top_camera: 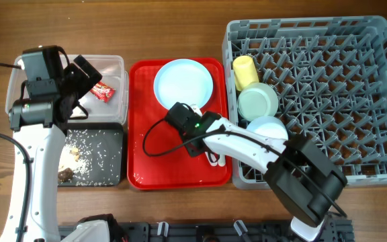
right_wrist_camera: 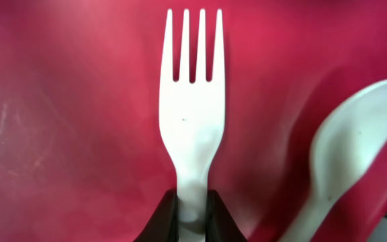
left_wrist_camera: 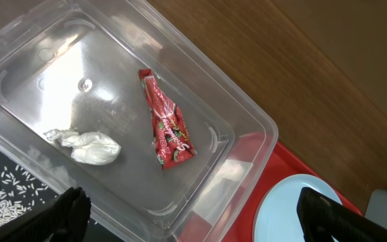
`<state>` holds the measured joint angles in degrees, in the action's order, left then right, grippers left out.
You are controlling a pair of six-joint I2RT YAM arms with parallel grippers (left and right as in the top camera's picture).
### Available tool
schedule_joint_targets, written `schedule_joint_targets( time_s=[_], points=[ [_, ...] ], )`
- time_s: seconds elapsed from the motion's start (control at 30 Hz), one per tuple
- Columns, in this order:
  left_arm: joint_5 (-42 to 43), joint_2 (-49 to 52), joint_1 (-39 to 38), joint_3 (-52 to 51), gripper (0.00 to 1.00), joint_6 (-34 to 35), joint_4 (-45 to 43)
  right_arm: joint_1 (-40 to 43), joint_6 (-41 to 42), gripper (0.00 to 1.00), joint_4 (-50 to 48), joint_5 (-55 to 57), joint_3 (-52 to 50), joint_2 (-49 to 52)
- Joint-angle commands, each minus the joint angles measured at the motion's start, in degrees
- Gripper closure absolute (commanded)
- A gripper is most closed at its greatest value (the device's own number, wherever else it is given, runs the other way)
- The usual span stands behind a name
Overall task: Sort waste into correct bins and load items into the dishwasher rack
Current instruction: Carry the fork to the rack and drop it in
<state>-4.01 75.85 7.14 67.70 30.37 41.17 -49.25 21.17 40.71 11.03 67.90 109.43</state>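
My left gripper hangs open and empty over the clear tub; its fingers show apart in the left wrist view. In the tub lie the red wrapper and the white tissue. My right gripper is shut on the handle of the white fork, low over the red tray. The white spoon lies just right of it. The grey rack holds the yellow cup, the pale green bowl and the pale blue bowl. The pale blue plate sits on the red tray.
The black tray, with rice-like scraps, sits in front of the clear tub. The red tray lies between the bins and the rack. My right arm crosses the rack's front left corner.
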Motion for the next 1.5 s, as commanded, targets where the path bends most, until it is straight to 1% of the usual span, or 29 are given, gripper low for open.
schedule_joint_targets(
  time_s=[0.0,0.17,0.3,0.5,0.6,0.8,0.9,1.2,1.33,1.4,1.43,1.47],
  points=[
    [0.07,0.0,0.17,0.55,0.0,0.52,-0.15,1.44,-0.2,0.96,2.05,0.98,4.55,0.24],
    [0.07,0.0,0.17,0.55,0.0,0.52,-0.15,3.89,-1.7,0.96,8.31,1.01,11.08,-3.3],
    [0.07,0.0,0.17,0.55,0.0,0.52,-0.15,6.8,-1.75,0.96,9.49,1.03,12.63,-8.98],
    [0.07,0.0,0.17,0.55,0.0,0.52,-0.13,16.52,-4.83,0.96,9.55,0.96,12.63,-17.99],
    [0.07,0.0,0.17,0.55,0.0,0.52,-0.15,23.28,-6.54,0.96,10.29,0.07,12.63,-20.81],
    [0.07,0.0,0.17,0.55,0.0,0.52,-0.15,31.8,-9.29,0.96,14.21,-0.85,11.5,-19.98],
    [0.07,0.0,0.17,0.55,0.0,0.52,-0.15,34.93,-10.21,0.96,13.55,-1.7,9.97,-19.21],
    [0.07,0.0,0.17,0.55,0.0,0.52,-0.15,38.8,-12.9,0.96,10.32,-1.66,8.41,-16.81],
    [0.07,0.0,0.17,0.55,0.0,0.52,-0.15,40.3,-15.32,0.96,9.22,-1.64,8.41,-15.04],
    [0.07,0.0,0.17,0.55,0.0,0.52,-0.15,40.41,-16.63,0.95,8.9,-1.66,8.41,-14.19],
    [0.07,0.0,0.17,0.55,0.0,0.52,-0.15,40.41,-16.72,0.92,8.55,-1.64,8.41,-13.6],
    [0.07,0.0,0.17,0.55,0.0,0.52,-0.15,40.41,-16.7,0.87,8.28,-1.66,8.41,-13.27]
  ],
)
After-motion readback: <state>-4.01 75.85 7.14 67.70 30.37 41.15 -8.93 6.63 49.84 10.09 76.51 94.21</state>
